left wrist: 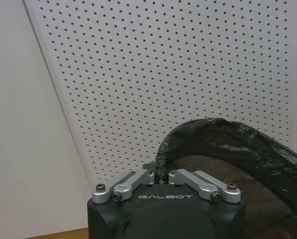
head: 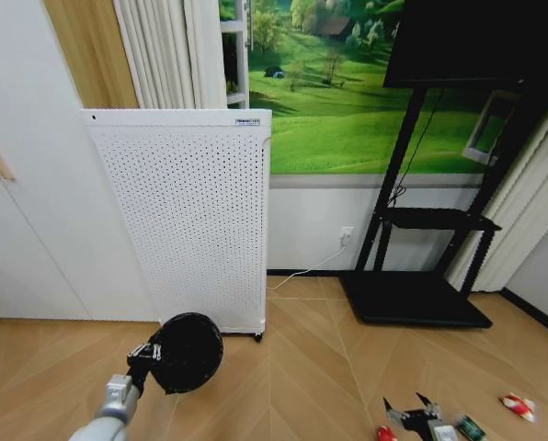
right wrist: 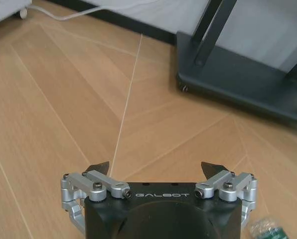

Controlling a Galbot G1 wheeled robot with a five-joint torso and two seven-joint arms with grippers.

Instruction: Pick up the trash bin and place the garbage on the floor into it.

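One trash bin, black mesh with black liner, held off the floor by the left gripper, whose jaws are pinched on the bin's rim; the left wrist view shows the liner edge caught between them. Bin hangs tilted, mouth turned sideways, just in front of the white perforated appliance.

Garbage, three items, on the floor to the robot's right:
- red-and-white crushed piece, farthest right;
- small red piece, at the lower edge;
- green bottle, also seen beside the right gripper in its wrist view.

Right gripper, low over the floor between the red piece and the bottle, jaws spread wide, holding nothing.

Handling note, as judgement: the step in hand is the first pick-up. Centre the open jaws over one item only, the bottle being nearest. Level the bin so its mouth faces up before any drop. The rim pinch looks narrow; swinging could loosen it.
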